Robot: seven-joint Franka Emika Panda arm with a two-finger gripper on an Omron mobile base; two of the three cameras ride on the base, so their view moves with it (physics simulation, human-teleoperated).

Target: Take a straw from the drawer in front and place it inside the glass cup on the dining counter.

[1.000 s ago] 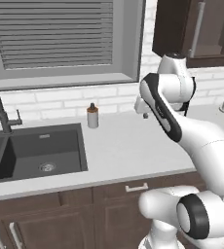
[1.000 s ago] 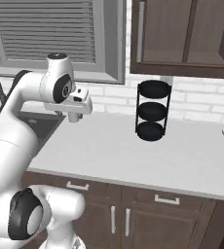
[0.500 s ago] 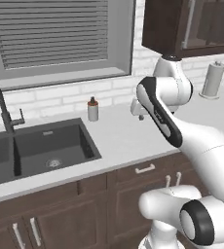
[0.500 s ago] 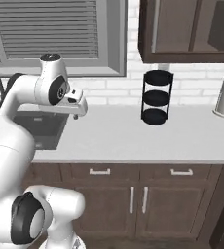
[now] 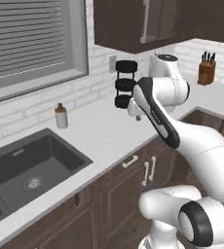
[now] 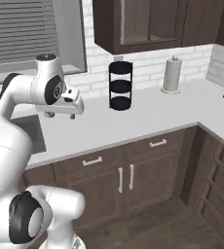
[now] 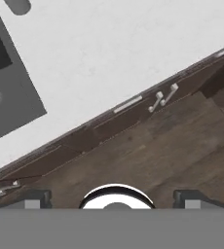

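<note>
My gripper (image 6: 61, 115) hangs open above the floor in front of the white kitchen counter (image 6: 133, 121), its fingers pointing down with nothing between them. In the hand view the gripper (image 7: 113, 200) looks straight down, with the two dark fingertips (image 7: 33, 199) far apart. A shut drawer (image 7: 128, 103) with a dark brown front and a small pale handle sits under the counter edge. It is also seen as the drawer (image 6: 92, 161) and the drawer (image 5: 130, 161) in the base views. The straw, the glass cup and the dining counter are out of view.
A dark sink (image 5: 31, 168) lies to the left, with a brown-capped white bottle (image 5: 61, 115) behind it. A black three-tier rack (image 6: 120, 85), a paper towel roll (image 6: 172, 74) and a knife block (image 5: 206, 68) stand at the back. Cabinet doors (image 6: 126, 177) are shut.
The whole picture has shifted: the base has driven and turned, so the sink slid left and the counter corner and knife block came into view. The gripper stays open and empty.
</note>
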